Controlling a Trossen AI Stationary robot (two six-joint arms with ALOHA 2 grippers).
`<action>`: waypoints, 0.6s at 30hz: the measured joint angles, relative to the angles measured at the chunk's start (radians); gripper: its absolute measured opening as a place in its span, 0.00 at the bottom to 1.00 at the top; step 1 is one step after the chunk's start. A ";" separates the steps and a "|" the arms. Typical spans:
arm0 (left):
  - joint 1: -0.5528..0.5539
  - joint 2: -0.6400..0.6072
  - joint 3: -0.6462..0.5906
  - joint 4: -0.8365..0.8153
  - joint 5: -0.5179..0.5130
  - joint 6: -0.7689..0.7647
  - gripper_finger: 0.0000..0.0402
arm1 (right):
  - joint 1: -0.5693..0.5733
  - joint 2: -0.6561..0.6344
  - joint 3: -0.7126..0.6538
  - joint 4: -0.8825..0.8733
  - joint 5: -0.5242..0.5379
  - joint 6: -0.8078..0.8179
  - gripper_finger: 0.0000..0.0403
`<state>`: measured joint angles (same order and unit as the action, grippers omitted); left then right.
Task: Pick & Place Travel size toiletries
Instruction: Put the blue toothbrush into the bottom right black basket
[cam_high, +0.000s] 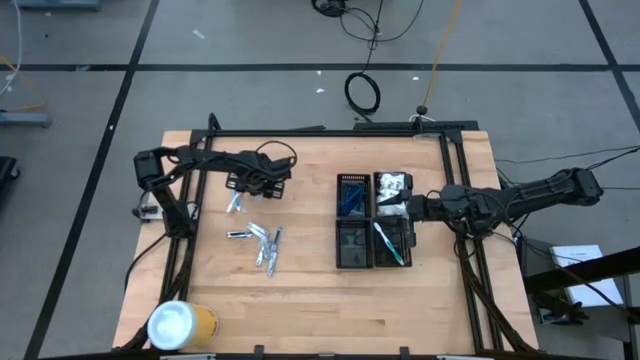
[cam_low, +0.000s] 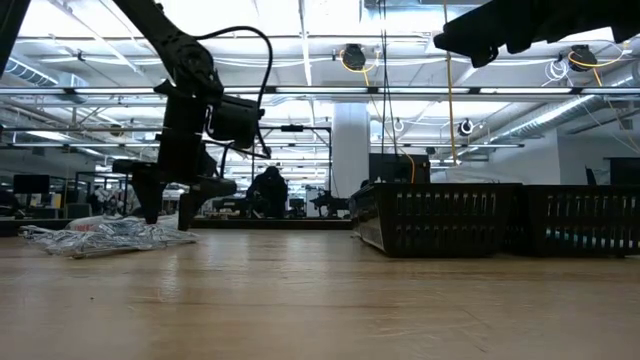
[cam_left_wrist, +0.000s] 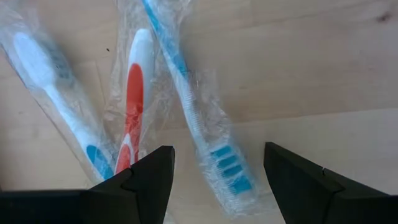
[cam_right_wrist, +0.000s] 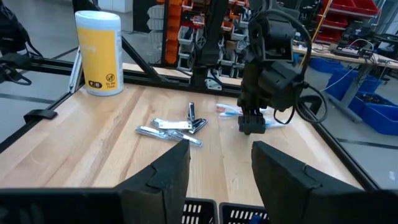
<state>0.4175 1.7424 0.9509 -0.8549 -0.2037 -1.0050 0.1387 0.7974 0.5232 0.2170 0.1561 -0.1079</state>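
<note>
Where left gripper hovers, toothbrushes beneath.

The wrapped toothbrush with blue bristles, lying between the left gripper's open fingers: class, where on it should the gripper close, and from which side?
A judgement: grip the blue-bristled toothbrush across its slim handle just behind the head, coming straight down from above. It lies flat on the table, and the left gripper already straddles it, open. The red toothbrush lies close beside, so stay clear of it.
</note>
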 joint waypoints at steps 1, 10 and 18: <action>0.001 0.000 0.000 0.002 0.004 0.000 0.61 | 0.000 0.000 -0.001 0.000 0.000 -0.002 0.40; -0.008 0.002 -0.002 0.010 0.049 0.012 0.55 | 0.000 0.000 -0.003 0.002 0.000 -0.009 0.40; -0.010 0.003 -0.002 0.026 0.076 0.032 0.19 | 0.000 0.000 -0.003 -0.003 0.000 -0.009 0.40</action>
<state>0.4078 1.7458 0.9485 -0.8291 -0.1272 -0.9727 0.1387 0.7971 0.5205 0.2141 0.1562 -0.1165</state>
